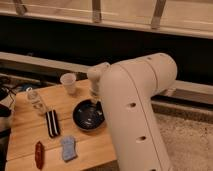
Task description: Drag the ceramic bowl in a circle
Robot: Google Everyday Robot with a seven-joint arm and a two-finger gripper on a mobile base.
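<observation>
The ceramic bowl (88, 115) is round, shallow and dark navy-black with pale glints inside. It sits on the wooden table (30, 135), right of centre. My gripper (94, 100) hangs from the big white arm (135, 105) and reaches down to the bowl's far right rim. The arm hides the bowl's right edge.
A small pale translucent cup (68, 82) stands behind the bowl. A clear glass (36, 101) is at the left. A black-and-white striped item (52, 123), a blue sponge (68, 148) and a red object (39, 152) lie toward the front. A dark wall and ledge run behind.
</observation>
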